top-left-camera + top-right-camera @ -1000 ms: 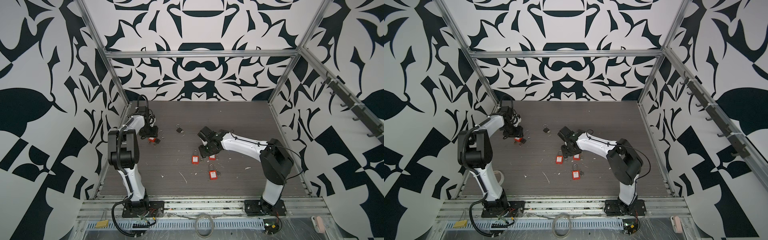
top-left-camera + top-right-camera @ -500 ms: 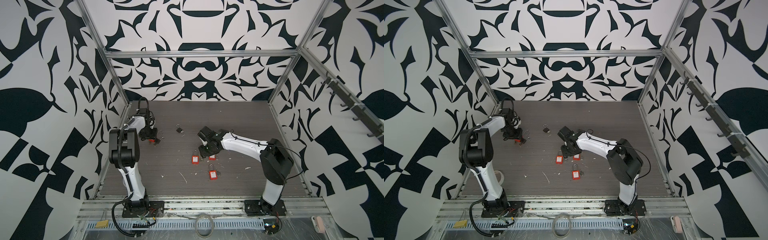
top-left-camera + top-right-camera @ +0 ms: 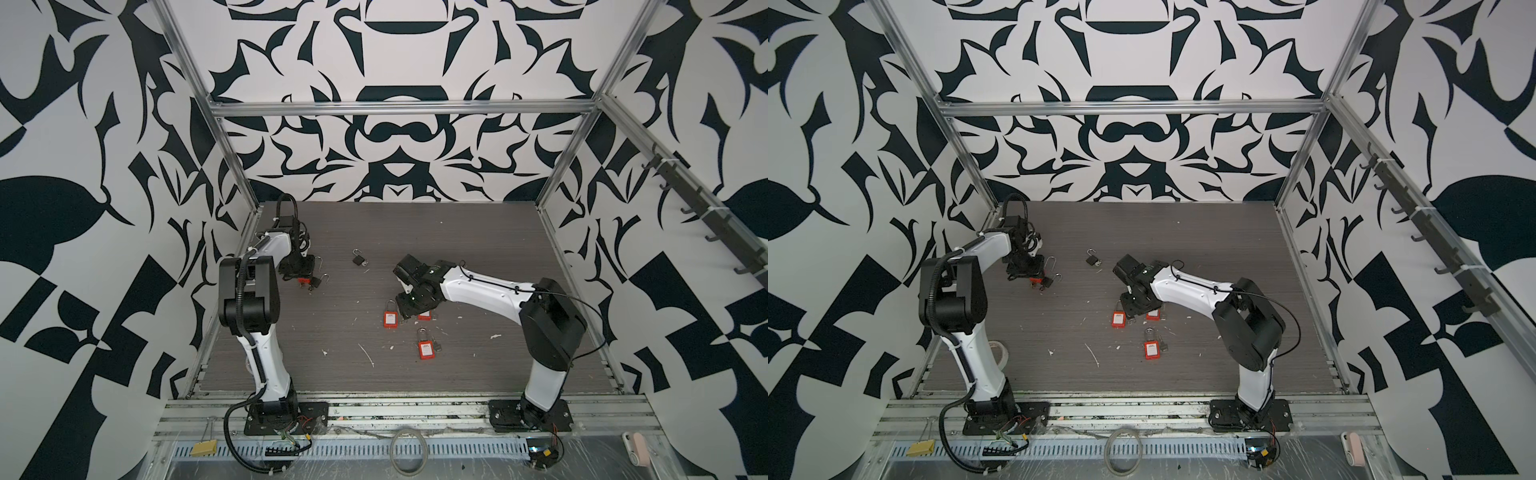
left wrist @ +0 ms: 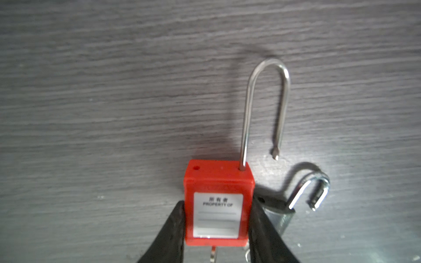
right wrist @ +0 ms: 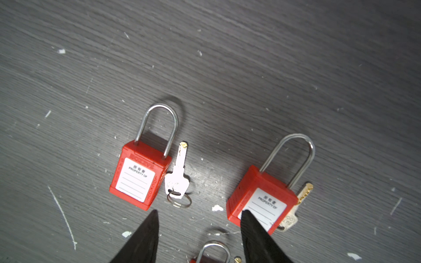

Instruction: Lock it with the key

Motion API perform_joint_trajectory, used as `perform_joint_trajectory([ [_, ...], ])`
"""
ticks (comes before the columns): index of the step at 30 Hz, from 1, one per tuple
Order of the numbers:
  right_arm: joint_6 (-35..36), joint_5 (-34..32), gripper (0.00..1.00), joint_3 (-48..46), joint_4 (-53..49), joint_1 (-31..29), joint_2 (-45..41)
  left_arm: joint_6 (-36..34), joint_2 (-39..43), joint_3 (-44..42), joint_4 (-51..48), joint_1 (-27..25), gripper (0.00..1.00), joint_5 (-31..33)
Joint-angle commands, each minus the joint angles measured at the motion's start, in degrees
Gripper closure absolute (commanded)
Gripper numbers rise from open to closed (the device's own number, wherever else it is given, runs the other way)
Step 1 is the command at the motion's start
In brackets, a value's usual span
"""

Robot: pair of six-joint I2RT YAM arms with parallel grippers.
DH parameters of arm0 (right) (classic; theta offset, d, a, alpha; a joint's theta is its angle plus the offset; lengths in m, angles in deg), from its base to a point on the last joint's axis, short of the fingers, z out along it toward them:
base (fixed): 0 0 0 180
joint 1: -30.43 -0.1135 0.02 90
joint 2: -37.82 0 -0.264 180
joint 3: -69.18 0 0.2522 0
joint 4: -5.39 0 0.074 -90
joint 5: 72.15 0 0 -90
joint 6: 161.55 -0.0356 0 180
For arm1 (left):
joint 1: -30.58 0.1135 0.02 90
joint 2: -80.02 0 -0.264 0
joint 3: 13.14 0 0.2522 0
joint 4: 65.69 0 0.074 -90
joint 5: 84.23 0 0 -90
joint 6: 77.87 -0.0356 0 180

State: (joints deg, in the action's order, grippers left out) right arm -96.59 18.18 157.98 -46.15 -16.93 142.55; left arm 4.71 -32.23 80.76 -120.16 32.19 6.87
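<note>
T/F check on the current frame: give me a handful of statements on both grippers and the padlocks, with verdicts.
1. The left gripper has a red padlock between its fingers. True.
2. That padlock's shackle is closed. False: its free end sits outside the body.
3. A silver padlock lies right beside it, its shackle also open. True.
4. The right gripper holds a key. False: its fingers are apart with nothing between them, and the nearest key lies on the table.
5. In a top view, a small dark padlock lies apart from the red ones. True.
</note>
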Motion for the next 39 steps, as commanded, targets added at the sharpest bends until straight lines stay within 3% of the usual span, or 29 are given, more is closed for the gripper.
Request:
perform_joint_trajectory([
  [1, 0.7, -1.2, 0.40, 1.3, -0.4, -0.3, -2.8, 2.3, 7.5, -2.1, 0.7, 0.1, 0.66, -1.1],
  [8, 0.8, -2.5, 0.41, 0.0, 1.1, -0.5, -5.5, 14.6, 19.7, -9.8, 2.3, -2.7, 0.69, -3.1],
  [14, 0.6, -3.7, 0.41, -2.7, 2.9, -1.1, -8.3, 33.4, 29.3, -21.3, 8.0, -13.0, 0.69, -1.8],
  [16, 0.4, -4.1, 0.41, -3.4, 3.2, -1.4, -9.3, 40.6, 30.2, -23.6, 8.4, -17.1, 0.69, 0.2],
  [21, -0.2, -4.6, 0.41, -5.8, 4.4, -2.6, -11.6, 57.1, 28.7, -26.4, 8.4, -21.5, 0.70, -0.8],
  [28, -0.5, -5.2, 0.41, -8.9, 5.8, -2.9, -14.1, 64.2, 22.9, -23.2, 6.8, -31.2, 0.69, 3.7],
  [39, 0.7, -4.3, 0.41, -9.1, 5.6, -2.9, -13.1, 69.6, 16.7, -20.5, 5.5, -33.8, 0.65, 3.0],
])
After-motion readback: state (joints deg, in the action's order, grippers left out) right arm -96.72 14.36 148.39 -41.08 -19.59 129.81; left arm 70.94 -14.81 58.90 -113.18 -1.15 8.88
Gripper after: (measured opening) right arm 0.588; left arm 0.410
